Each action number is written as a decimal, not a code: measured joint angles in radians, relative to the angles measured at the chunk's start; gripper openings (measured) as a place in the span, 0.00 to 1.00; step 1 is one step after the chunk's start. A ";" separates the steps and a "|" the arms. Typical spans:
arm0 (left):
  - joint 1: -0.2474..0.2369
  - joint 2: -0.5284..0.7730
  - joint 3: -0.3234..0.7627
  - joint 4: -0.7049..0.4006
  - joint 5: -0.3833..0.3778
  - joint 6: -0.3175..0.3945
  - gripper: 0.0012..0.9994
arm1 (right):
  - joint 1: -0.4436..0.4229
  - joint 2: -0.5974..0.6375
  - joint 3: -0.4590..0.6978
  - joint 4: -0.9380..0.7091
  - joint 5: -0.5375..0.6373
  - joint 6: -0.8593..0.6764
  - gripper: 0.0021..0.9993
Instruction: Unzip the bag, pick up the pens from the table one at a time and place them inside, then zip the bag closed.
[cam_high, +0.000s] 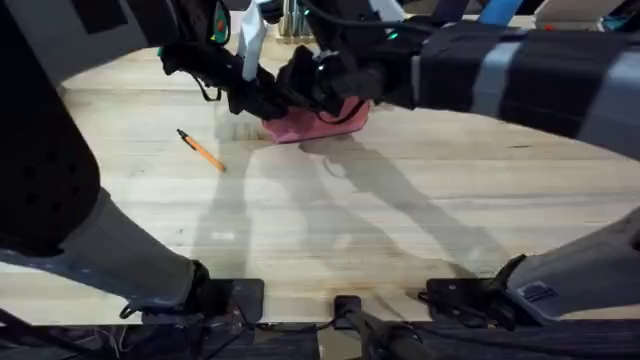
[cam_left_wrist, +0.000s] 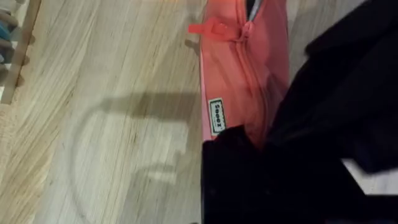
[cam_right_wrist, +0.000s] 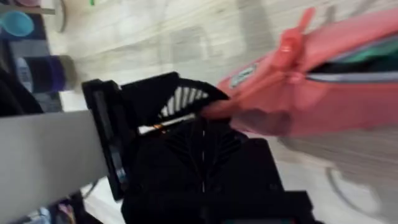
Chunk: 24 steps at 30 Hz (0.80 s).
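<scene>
with my left tool (cam_left_wrist: 249, 168) clamped on the bag (cam_high: 318, 122), zipper partly open, right tool's state unclear, the orange pen (cam_high: 202, 151) awaited pickup from the worktop (cam_high: 400, 220).

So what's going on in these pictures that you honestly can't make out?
- Overhead: both arms crowd over the bag, hiding its zipper and most of its length.
- Left wrist: a dark mass covers one end of the bag; whether those fingers grip it is unclear.
- Right wrist: the other arm's black gripper blocks the bag's near end; its opening is blurred, contents unreadable.
- The orange pen lies on the table; I cannot locate a black pen.
</scene>
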 joint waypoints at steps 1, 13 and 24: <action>0.000 0.000 0.000 0.000 0.000 0.000 0.04 | -0.007 -0.014 0.000 -0.024 -0.003 -0.015 0.03; 0.000 0.000 0.000 0.001 0.000 0.000 0.04 | -0.059 -0.182 0.067 -0.258 0.068 -0.254 0.97; 0.000 0.000 0.000 0.002 0.000 0.000 0.04 | -0.059 -0.213 0.177 -0.444 0.179 -0.418 1.00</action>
